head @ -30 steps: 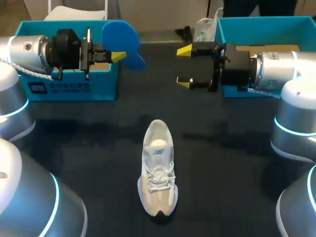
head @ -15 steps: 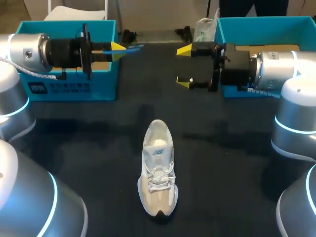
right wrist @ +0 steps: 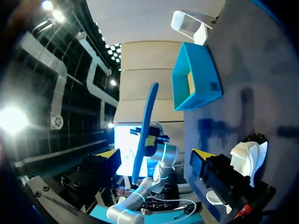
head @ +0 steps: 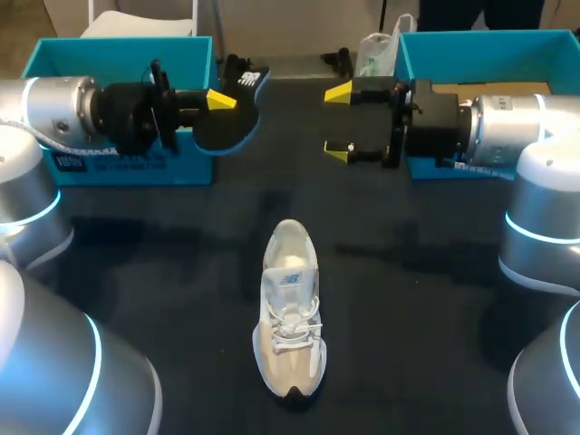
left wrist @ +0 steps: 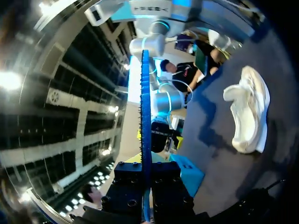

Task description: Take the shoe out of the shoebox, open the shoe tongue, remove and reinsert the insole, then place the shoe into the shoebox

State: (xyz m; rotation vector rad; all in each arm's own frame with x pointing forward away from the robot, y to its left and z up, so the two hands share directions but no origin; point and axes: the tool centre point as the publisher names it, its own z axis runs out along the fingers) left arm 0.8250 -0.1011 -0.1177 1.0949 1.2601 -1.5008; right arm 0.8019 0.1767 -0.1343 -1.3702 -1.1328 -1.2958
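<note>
While L claw (head: 218, 101) tight on insole (head: 228, 127), R claw (head: 339, 122) wide, shoe (head: 291, 308) well apart

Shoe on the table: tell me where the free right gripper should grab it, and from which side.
Probably the heel collar of the shoe, from above on the far side: it stands upright on its sole, opening up, heel toward the open right gripper. One finger inside, one behind the heel.

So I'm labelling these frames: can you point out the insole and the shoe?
insole (head: 232, 120): head view, middle of its dark face.
shoe (head: 293, 319): head view, on the laces.
</note>
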